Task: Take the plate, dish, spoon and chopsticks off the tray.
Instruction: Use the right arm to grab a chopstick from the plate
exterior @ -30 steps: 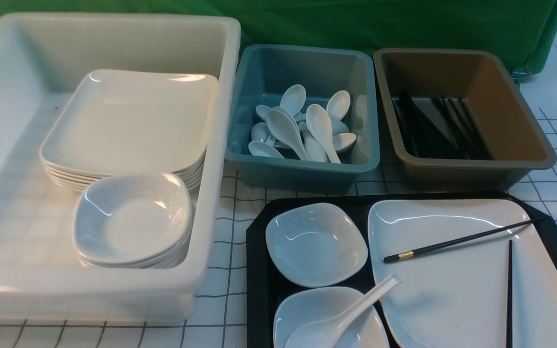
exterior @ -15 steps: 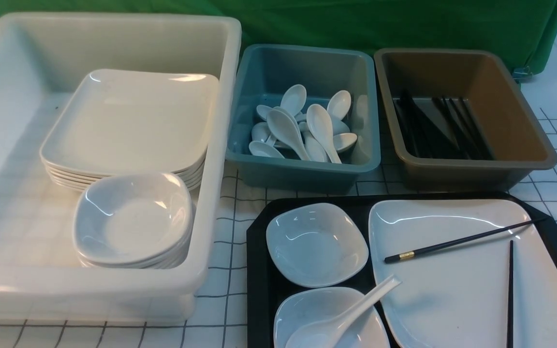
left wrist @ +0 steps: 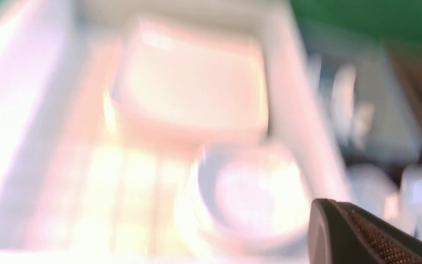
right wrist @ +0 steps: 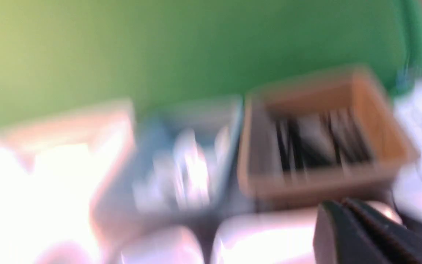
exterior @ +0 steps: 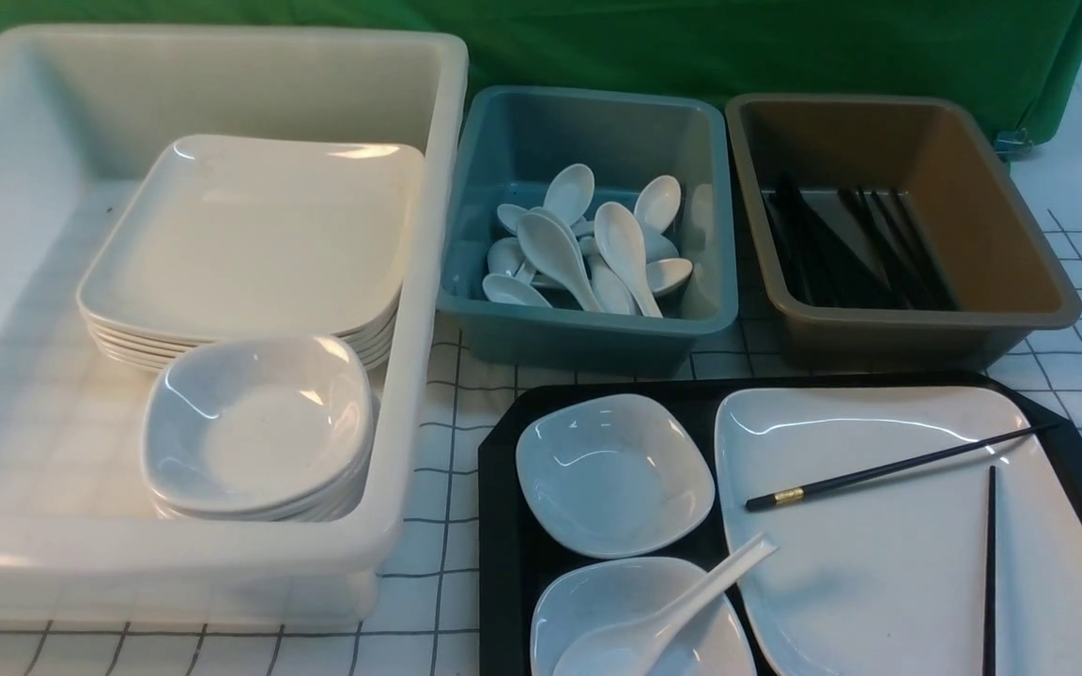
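The black tray lies at the near right. On it the large white plate carries two black chopsticks, one slanted and one pointing toward me. Left of the plate sit two small white dishes, the far dish empty and the near dish holding the white spoon. Neither gripper appears in the front view. In the blurred wrist views, my left gripper hangs shut above the white tub. My right gripper is shut and empty over the plate's side.
A big white tub on the left holds a stack of plates and a stack of small dishes. A teal tub holds several spoons. A brown tub holds black chopsticks. Green cloth hangs behind.
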Action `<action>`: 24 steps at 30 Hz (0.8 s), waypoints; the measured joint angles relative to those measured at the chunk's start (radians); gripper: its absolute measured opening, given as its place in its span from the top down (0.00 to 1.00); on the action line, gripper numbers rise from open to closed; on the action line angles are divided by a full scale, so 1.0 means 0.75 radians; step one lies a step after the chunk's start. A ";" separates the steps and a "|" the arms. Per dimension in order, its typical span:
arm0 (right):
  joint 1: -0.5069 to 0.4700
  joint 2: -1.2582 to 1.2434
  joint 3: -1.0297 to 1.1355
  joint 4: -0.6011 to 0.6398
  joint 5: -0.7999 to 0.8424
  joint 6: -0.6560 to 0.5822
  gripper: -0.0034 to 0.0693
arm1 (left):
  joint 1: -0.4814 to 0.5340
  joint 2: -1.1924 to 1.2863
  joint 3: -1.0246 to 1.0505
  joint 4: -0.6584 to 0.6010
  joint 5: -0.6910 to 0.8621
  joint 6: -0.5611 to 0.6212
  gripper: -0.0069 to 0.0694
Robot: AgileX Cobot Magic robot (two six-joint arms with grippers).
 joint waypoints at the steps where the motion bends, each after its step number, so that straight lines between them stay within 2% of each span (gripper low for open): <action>1: 0.014 0.039 -0.028 0.000 0.025 -0.014 0.94 | 0.000 0.012 -0.001 -0.009 0.015 0.031 0.90; 3: 0.087 0.236 -0.153 0.000 0.252 -0.066 0.95 | 0.000 0.136 -0.008 -0.151 0.043 0.182 0.90; 7: 0.170 0.519 -0.312 0.025 0.494 -0.150 0.95 | -0.001 0.278 -0.018 -0.374 0.045 0.367 0.91; 10: 0.165 0.718 -0.366 0.038 0.637 -0.231 0.95 | -0.043 0.342 -0.018 -0.489 0.045 0.487 0.91; 13: 0.128 0.863 -0.374 0.056 0.688 -0.294 0.95 | -0.152 0.366 -0.018 -0.505 0.033 0.530 0.91; 14: 0.090 0.945 -0.374 0.070 0.702 -0.327 0.95 | -0.266 0.369 -0.019 -0.488 0.025 0.529 0.91; 15: 0.078 0.964 -0.374 0.070 0.702 -0.332 0.95 | -0.266 0.369 -0.019 -0.484 0.024 0.529 0.91; 16: 0.039 1.018 -0.374 0.077 0.702 -0.345 0.95 | -0.385 0.375 -0.019 -0.450 0.009 0.515 0.91; 19: -0.074 1.137 -0.376 0.082 0.676 -0.346 0.94 | -0.633 0.410 -0.019 -0.355 -0.022 0.441 0.91; 21: -0.109 1.177 -0.376 0.084 0.669 -0.339 0.91 | -0.716 0.437 -0.019 -0.309 -0.046 0.401 0.91; 24: -0.145 1.286 -0.376 0.091 0.630 -0.322 0.76 | -0.989 0.563 -0.019 -0.211 -0.179 0.321 0.91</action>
